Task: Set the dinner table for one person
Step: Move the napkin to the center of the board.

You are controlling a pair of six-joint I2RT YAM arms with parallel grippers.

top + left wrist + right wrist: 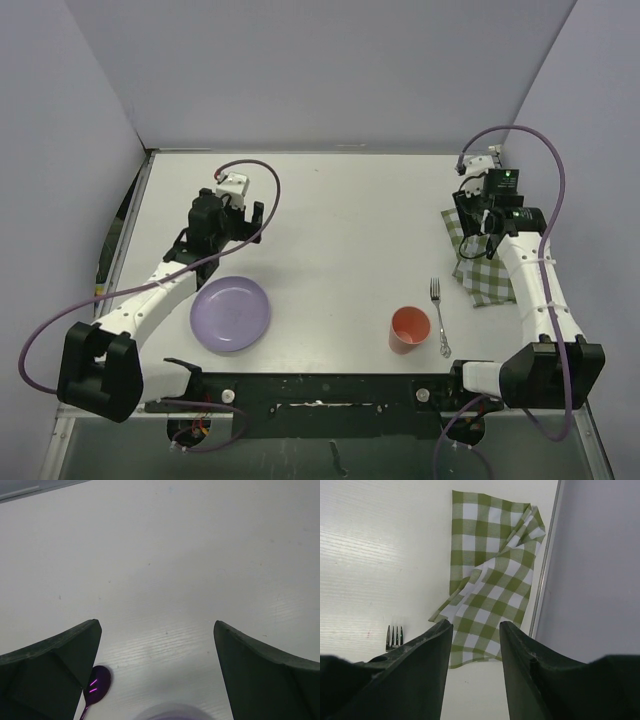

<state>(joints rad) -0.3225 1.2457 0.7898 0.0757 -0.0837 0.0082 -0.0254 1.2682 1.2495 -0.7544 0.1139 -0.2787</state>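
My right jaws stand partly open and empty above the far end of the checked cloth, which lies rumpled at the right edge of the worktop. I judge it light, limp and unbreakable, best pinched at a raised fold. My left jaws gape wide, empty, just beyond the plate.

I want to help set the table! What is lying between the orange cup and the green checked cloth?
A fork lies between the orange cup and the green checked cloth. The top view shows it best.
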